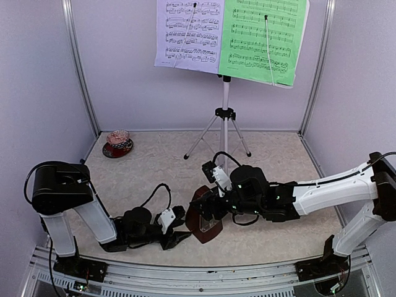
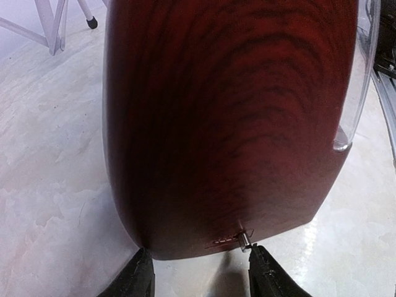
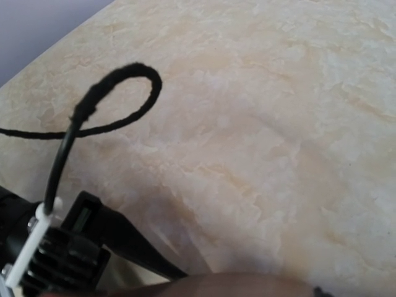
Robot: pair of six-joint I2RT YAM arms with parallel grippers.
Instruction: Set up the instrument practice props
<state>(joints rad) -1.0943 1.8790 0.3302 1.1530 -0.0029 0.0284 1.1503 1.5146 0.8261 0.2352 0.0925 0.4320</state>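
Step in hand: winding the metronome [image 1: 204, 218]. The music stand [image 1: 225, 117] is already upright at 12 o'clock on the surface [image 1: 154, 167], with the lavender sheet [image 1: 185, 34] and green sheet [image 1: 260, 37] side by side on its desk. The metronome is at about 6 o'clock, front centre, between the two arms. It looks tilted rather than squarely on its base.

The right arm stretches in low from 3 o'clock, forearm nearly level. The right gripper [image 1: 213, 207] is against the metronome's 1 o'clock side. Its wrist view shows only a brown sliver at the bottom edge, so I cannot tell whether it is clamped on it.

The left arm is folded low, elbow up. The left gripper [image 1: 179, 230] points in from 8 o'clock. Its fingers [image 2: 139, 272] are released and spread, tips just short of the wood on either side of a small metal key.

Next, as I judge it: close the left fingers on the metal key, then turn it without knocking the metronome.
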